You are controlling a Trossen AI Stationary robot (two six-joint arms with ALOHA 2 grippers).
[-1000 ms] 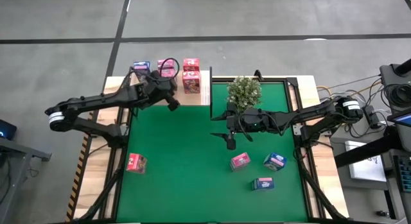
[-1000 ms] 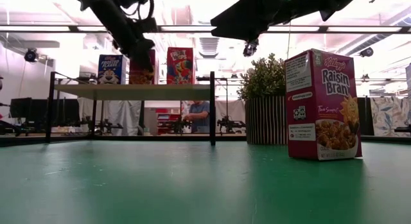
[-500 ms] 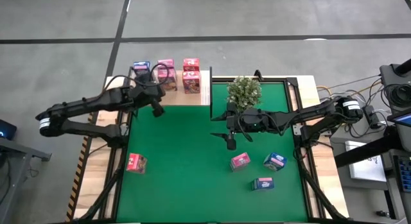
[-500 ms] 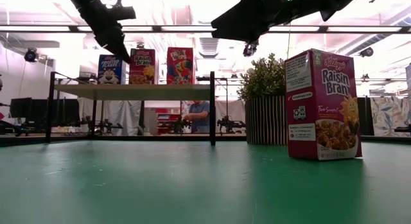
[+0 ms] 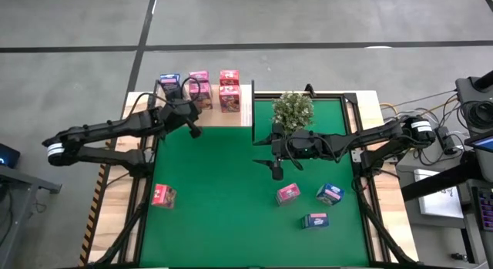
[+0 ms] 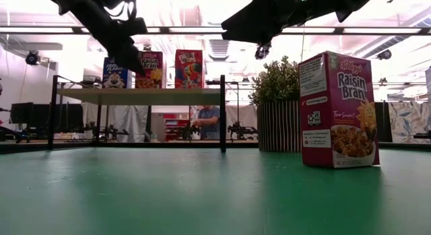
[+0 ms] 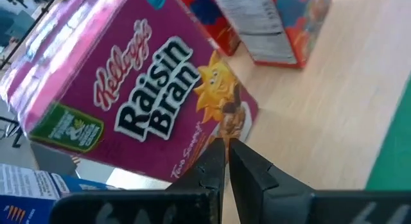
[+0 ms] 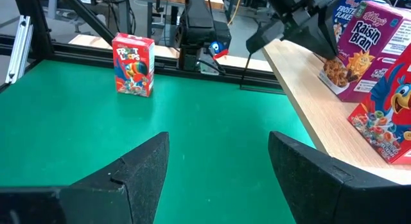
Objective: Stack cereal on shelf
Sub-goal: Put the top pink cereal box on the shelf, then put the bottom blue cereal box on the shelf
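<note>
Left wrist view: left gripper (image 7: 223,161), fingers together, sits just before the Raisin Bran box (image 7: 128,95).

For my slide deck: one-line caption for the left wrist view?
Shut left gripper facing a Raisin Bran box on the shelf.

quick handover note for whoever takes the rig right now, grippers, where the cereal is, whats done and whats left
Left gripper: shut, empty, just off the shelf front edge, beside the Raisin Bran box.
Right gripper: open, empty, hovering over the green mat near the potted plant.
Done: five boxes on the shelf: blue, two pink, and two Froot Loops boxes.
Left: four on the mat: one by the left edge, three at right, pink and two blue.
</note>
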